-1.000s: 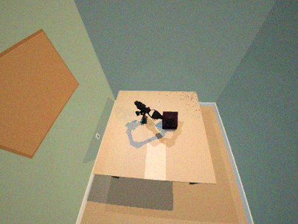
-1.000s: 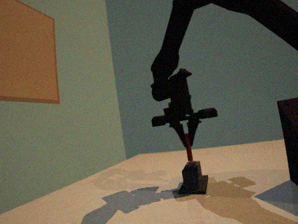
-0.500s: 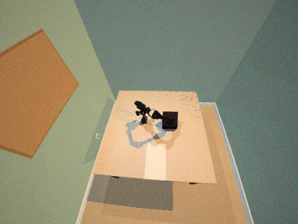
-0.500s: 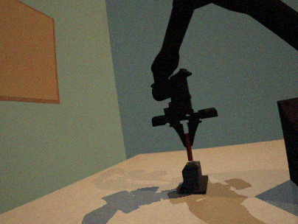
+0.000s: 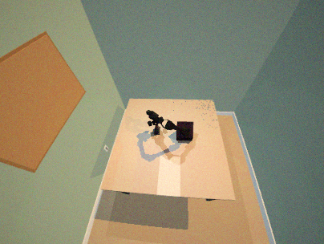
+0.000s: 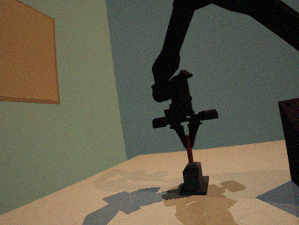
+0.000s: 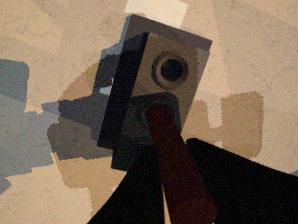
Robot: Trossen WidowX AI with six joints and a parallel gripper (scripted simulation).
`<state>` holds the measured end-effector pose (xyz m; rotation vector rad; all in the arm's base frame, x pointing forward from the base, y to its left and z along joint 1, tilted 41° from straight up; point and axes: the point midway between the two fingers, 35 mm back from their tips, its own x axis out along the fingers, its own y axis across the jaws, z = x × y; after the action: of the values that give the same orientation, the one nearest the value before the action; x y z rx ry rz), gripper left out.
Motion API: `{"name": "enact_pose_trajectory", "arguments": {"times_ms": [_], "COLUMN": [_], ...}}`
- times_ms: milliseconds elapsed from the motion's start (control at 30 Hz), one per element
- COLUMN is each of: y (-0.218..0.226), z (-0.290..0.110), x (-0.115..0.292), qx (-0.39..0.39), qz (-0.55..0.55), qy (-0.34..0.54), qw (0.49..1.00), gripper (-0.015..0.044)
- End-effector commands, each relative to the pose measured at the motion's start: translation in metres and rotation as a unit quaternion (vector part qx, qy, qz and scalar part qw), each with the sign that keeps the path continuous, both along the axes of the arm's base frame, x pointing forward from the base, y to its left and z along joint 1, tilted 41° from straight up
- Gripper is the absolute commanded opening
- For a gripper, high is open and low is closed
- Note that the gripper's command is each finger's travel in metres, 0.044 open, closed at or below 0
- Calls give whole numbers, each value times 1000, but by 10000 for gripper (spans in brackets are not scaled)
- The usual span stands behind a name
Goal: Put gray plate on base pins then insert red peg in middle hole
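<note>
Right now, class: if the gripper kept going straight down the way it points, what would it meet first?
The gripper, shut on the red peg, points down at the gray plate on the base. The peg's tip already looks to be at the plate, so the plate comes first; how deep it sits is unclear.

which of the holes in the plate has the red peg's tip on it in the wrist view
The nearer one: the red peg, held in the gripper, covers it at its tip. The other visible hole, farther up the gray plate, is an open dark ring.
</note>
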<state>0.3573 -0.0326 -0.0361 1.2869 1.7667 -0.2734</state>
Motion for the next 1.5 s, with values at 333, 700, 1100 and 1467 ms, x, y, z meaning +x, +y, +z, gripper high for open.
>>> {"name": "enact_pose_trajectory", "arguments": {"times_ms": [333, 700, 1100, 1467], "y": [10, 10, 10, 10], "z": [-9, -8, -9, -9], "x": [-3, -2, -3, -3], "qx": [0, -1, -2, -2], "qz": [1, 2, 4, 4], "qy": [3, 1, 1, 1], "qw": [1000, 1000, 1000, 1000], "gripper": [0, 0, 0, 150]}}
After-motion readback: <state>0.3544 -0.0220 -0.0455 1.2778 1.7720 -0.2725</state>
